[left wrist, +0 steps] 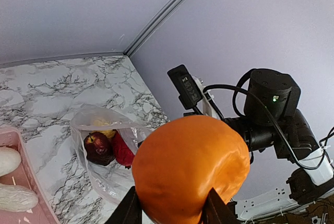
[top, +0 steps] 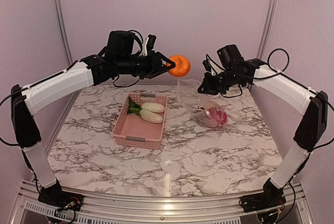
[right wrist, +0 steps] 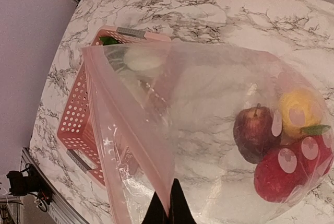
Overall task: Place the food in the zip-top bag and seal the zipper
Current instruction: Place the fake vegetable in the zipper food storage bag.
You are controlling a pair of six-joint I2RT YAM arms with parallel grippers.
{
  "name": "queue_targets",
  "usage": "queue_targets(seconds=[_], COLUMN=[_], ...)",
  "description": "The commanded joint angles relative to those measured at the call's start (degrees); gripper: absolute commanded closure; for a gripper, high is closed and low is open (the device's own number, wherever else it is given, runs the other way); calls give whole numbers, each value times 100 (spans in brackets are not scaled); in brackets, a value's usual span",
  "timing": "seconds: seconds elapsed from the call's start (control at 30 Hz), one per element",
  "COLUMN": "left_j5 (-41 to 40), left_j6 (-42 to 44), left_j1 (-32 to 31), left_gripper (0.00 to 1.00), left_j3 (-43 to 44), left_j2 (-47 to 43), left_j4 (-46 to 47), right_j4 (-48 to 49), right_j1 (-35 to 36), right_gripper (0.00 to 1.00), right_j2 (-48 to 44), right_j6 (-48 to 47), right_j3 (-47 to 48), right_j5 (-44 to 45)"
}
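While left gripper (top: 169,64) clasps orange fruit (top: 180,66), right gripper (top: 200,89) pinches zip-top bag (top: 204,108) rim, mouth raised leftward, length sloping down.

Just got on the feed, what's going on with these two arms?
The left gripper holds the orange toy food in the air, near the zip-top bag. The right gripper is shut on the bag's mouth edge and holds it up and open. A dark apple, a red piece and a yellow piece lie inside the bag. Two white pieces and a leafy green one lie in the pink basket. The bag is not yet sealed.
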Motion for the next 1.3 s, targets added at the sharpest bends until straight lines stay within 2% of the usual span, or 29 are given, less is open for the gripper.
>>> queue_targets(seconds=[0.0, 0.2, 0.4, 0.67, 0.77, 0.9, 1.03, 1.13, 1.27], left_j5=[114, -577, -989, -1909, -2090, -2050, -1187, -684, -628], left_j6=[148, 66, -167, -179, -409, -864, -1882, -2761, -2781], left_j1=[-170, -243, -284, -449, -448, -441, -366, -283, -255], left_gripper=[70, 78, 80, 80, 73, 52, 33, 10, 9], left_j3=[418, 1022, 1424, 2455, 2627, 2943, 3086, 3134, 3139], left_j2=[534, 1042, 1461, 2107, 2234, 2470, 2714, 2761, 2452], left_j4=[141, -702, -1153, -2335, -2480, -2622, -1955, -1446, -999], right_j4=[-87, -346, -350, -238, -182, -89, -25, 15, 58], right_j1=[59, 66, 65, 100, 143, 153, 138, 60, 0], right_gripper=[100, 100, 100, 100, 100, 100, 100, 100, 100], right_j2=[54, 159, 176, 168, 168, 134, 114, 94, 25], right_j6=[-40, -92, 7, 209, 262, 305, 383, 478, 514], right_j3=[445, 899, 1060, 1095, 1071, 936, 918, 954, 925], right_j5=[-63, -62, -101, -259, -282, -302, -366, -482, -486])
